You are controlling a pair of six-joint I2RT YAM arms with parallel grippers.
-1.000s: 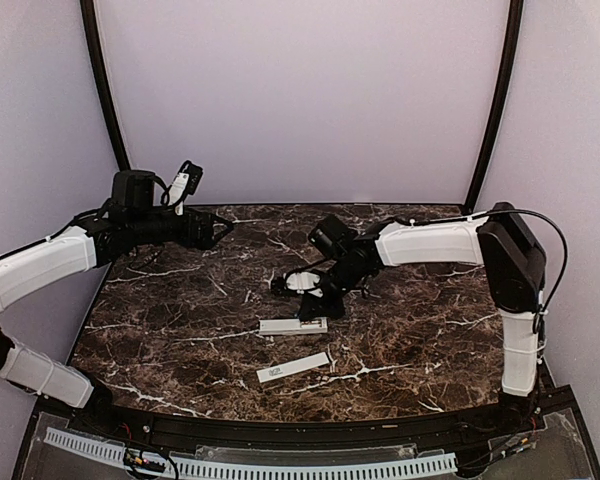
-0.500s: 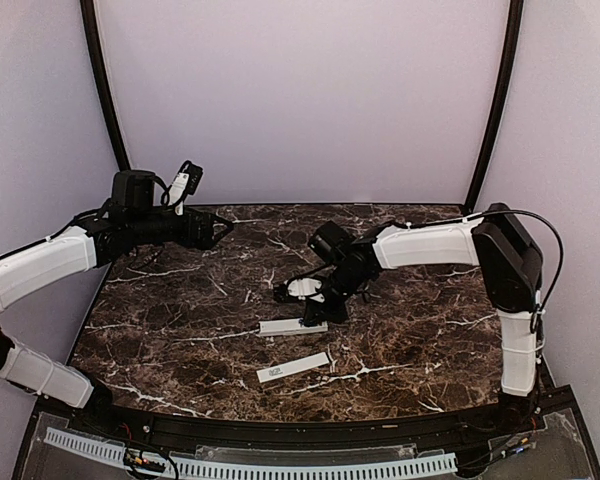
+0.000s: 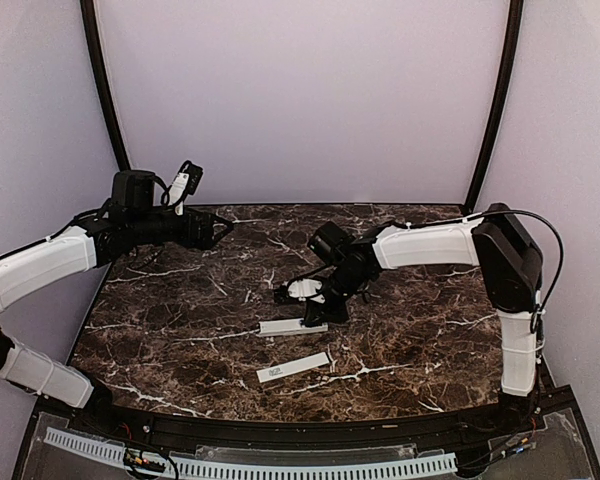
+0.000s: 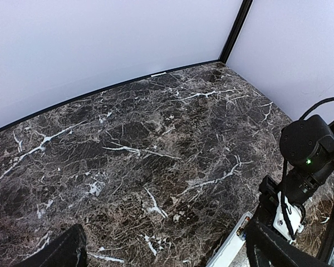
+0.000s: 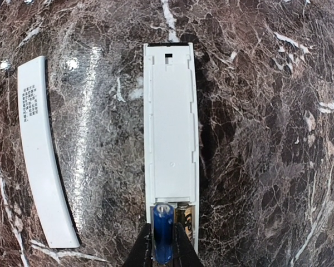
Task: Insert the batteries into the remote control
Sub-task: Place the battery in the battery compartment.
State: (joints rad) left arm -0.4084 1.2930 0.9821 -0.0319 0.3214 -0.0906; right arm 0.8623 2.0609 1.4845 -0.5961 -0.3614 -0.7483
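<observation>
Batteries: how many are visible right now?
1. A blue battery is between the right gripper's fingers, at the open end of the remote control. Others may be hidden inside it or under the gripper.

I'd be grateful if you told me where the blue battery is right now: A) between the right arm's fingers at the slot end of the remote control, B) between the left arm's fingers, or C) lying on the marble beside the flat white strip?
A: the right wrist view shows the blue battery between the right fingers, over the slot end of the remote control.
</observation>
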